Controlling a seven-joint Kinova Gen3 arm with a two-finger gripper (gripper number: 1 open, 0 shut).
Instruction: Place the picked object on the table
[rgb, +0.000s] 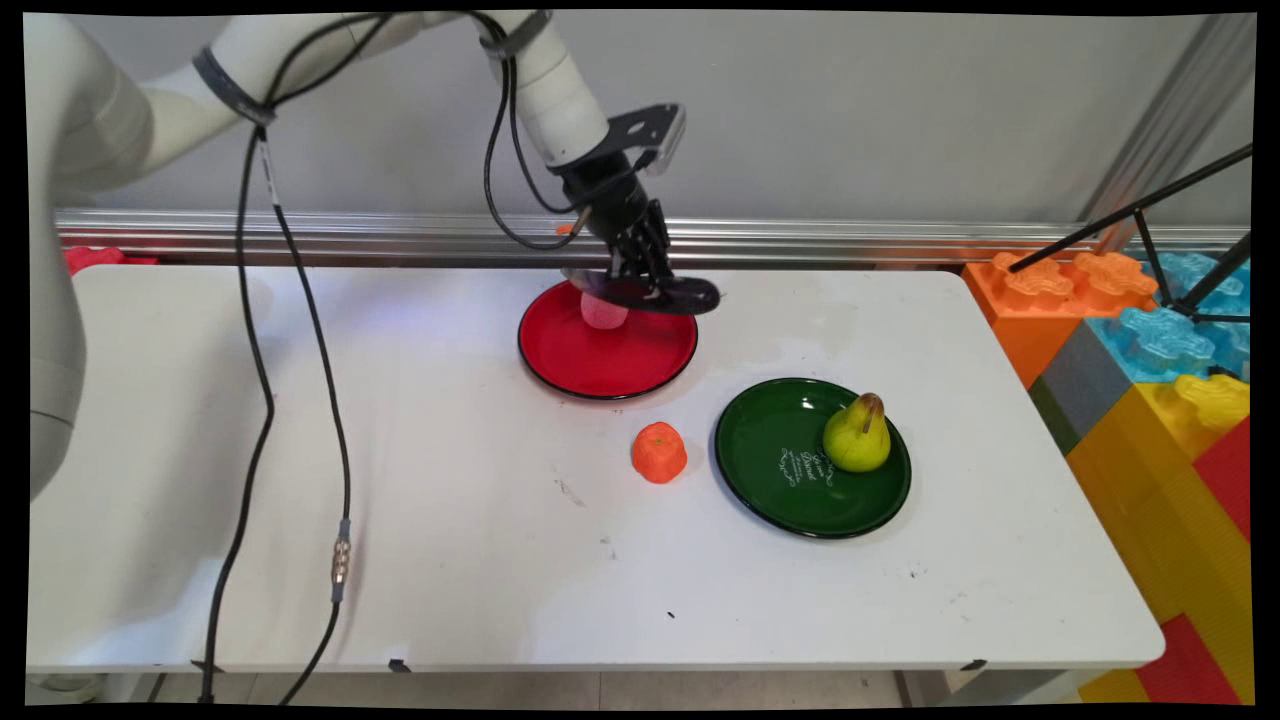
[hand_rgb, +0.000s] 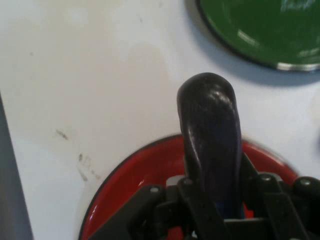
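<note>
Black two-finger gripper (rgb: 648, 290) clenched on dark glossy elongated object (hand_rgb: 210, 132), above far rim of round red plate (rgb: 600, 362). Small pink rounded piece (rgb: 603, 312) on that plate, beneath held object. Orange ribbed fruit-shaped piece (rgb: 659, 452) on white table (rgb: 450, 560), beside round green plate (rgb: 790, 490) carrying yellow-green pear (rgb: 858, 435).

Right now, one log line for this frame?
tool: shut on dark eggplant | over red plate | pink item on it | pear on green plate | orange fruit on table
</note>
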